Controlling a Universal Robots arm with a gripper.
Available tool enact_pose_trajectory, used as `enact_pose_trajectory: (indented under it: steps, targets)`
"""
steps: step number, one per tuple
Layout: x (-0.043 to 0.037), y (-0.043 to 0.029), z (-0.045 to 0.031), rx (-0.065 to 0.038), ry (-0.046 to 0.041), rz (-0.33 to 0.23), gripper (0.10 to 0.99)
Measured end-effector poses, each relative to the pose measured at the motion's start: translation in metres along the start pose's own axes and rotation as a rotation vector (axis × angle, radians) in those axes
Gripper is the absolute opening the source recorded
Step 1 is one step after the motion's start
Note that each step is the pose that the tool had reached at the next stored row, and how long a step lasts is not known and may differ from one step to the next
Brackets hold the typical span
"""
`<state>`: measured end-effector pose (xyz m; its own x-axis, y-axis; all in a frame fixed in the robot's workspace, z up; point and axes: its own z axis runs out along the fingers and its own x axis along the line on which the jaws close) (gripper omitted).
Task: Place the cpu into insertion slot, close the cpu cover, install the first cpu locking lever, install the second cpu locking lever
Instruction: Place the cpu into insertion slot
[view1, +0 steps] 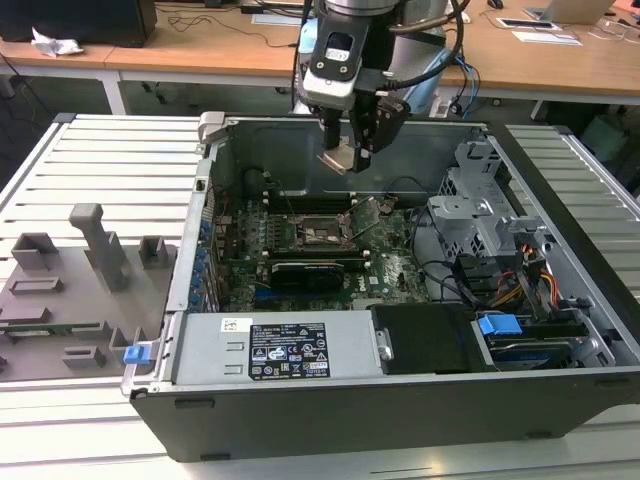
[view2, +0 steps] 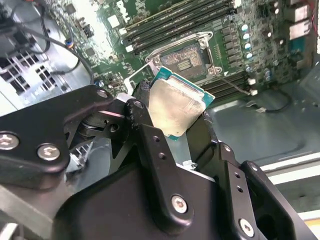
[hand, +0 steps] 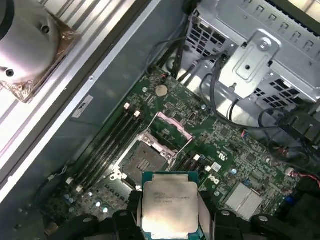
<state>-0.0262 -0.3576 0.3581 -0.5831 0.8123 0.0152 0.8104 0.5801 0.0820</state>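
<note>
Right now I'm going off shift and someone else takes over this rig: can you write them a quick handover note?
Gripper: jaws shut on the cpu, held in the air above the motherboard.
Insertion slot: empty, with the cpu cover swung open beside it.
Done: cpu picked up.
Left: cpu not yet seated, cover not closed, locking levers not latched.

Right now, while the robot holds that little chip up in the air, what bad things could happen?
1. The gripper pinches the cpu only by its edges, up over the green motherboard. If it slips, it could drop onto the parts below.
2. The cpu looks tilted in the exterior view. Lowered like that, it might sit crooked in the insertion slot.
3. The cpu cover stands open beside the slot, so the gripper could bump it.
</note>
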Motion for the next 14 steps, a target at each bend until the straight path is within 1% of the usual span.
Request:
enact_pose_trajectory:
  steps: [6,8,12,14]
  targets:
    - [-0.0001,-0.0004,0.0048,-0.002,-0.0104,0.127,0.537]
    - [0.0003,-0.0011,0.0063,-0.002,-0.011,0.136,0.537]
    - [0.0009,-0.0027,0.013,-0.002,-0.0121,0.143,0.537]
    - [0.001,-0.0029,0.0151,-0.001,-0.0138,0.161,0.537]
